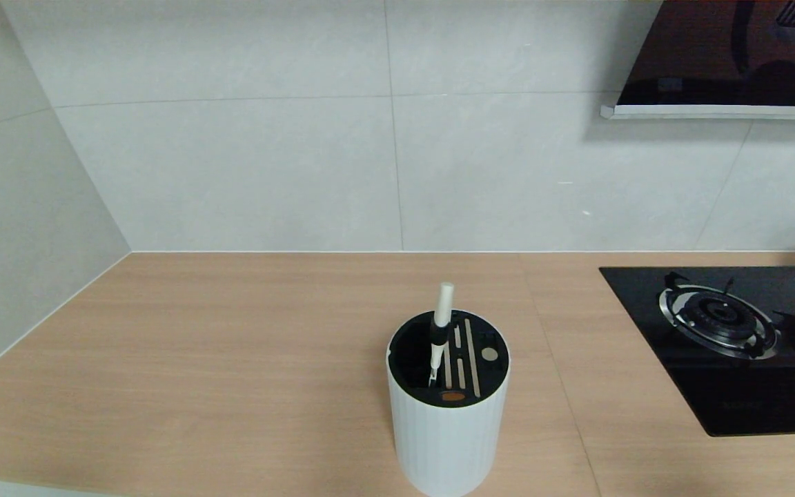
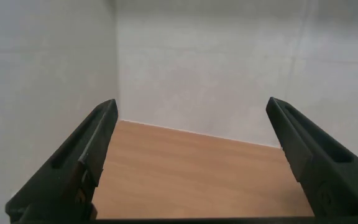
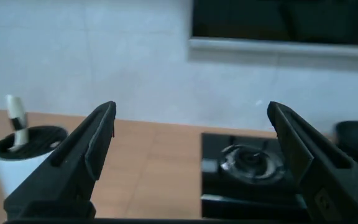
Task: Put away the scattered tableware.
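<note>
Left gripper [image 2: 191,109]: two dark fingers spread wide, nothing between them. Behind the gap we see bare wood and pale wall tile. We cannot place this gripper against the holder.

Light wooden countertop [image 1: 232,345]: runs back to the pale grey tiled wall [image 1: 232,138], which stands behind the holder and wraps round to its left.

White ribbed cylindrical utensil holder [image 1: 447,428]: our landmark. It stands upright on the countertop near the front edge. Its black top insert has a larger open well on the left, narrow slots to the right of that, and a small grey disc beside the slots.

Utensil with a white handle and black neck [image 1: 441,324]: the task's thing. It stands inside the holder at the right side of the open well, beside the slots, handle up and nearly upright. Its working end is sunk in the holder, so we cannot tell what kind of utensil it is.

Black glass gas hob [image 1: 646,297]: set into the countertop to the right of the holder, well apart from it. It carries a round metal burner ring [image 1: 718,319].

Dark glossy range hood [image 1: 729,62]: on the wall, above and to the right of the holder, over the hob.

Right gripper [image 3: 191,109]: fingers parted wide, gripping nothing. From its wrist camera the holder [image 3: 23,155] with its utensil [image 3: 16,115] and the hob [image 3: 253,168] lie farther off, clear of the fingers.
</note>
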Available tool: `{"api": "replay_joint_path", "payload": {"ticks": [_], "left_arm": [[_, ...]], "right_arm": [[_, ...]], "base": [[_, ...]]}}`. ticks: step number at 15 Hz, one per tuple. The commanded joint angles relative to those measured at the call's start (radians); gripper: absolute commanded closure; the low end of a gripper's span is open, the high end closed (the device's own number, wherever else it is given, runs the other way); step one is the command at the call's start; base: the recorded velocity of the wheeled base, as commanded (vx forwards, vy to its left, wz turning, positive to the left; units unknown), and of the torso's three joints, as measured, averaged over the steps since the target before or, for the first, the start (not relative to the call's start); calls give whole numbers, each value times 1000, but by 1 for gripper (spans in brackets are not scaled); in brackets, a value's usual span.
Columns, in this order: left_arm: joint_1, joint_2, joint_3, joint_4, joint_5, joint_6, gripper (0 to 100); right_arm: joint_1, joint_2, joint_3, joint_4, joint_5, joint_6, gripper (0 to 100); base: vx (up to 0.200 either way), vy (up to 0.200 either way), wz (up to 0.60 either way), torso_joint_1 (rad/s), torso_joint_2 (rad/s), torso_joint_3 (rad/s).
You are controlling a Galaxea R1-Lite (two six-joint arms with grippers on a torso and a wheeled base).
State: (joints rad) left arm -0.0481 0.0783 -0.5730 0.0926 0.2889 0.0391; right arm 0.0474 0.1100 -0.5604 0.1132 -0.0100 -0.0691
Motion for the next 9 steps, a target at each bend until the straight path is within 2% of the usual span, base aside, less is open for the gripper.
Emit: {"api": "replay_joint_path", "payload": {"ticks": [1,3,4,7,8,9], "left_arm": [[45,-78,50,59,-40,4,0],[45,-78,133,61,-31,-8,0],[45,-78,259,30,-24,-13,0],[45,-78,544,-208,-39,-5,0],[45,-78,573,-224,-50,-2,0],[45,-78,573,-177,-83,-21,0]], "right_arm": [[-40,-99,71,3,10,-1,0],[-43,-110,183,-6,19,3,0],[-43,-110,298,-6,27,22,0],[-43,-110,450,-90,62,29,0],[-43,-110,479,-122,70,29,0],[-43,-110,537,-167,88,28,0]], "base": [[0,0,0,0,0,0],[0,0,0,0,0,0],[0,0,0,0,0,0],[0,0,0,0,0,0],[0,0,0,0,0,0],[0,0,0,0,0,0]]}}
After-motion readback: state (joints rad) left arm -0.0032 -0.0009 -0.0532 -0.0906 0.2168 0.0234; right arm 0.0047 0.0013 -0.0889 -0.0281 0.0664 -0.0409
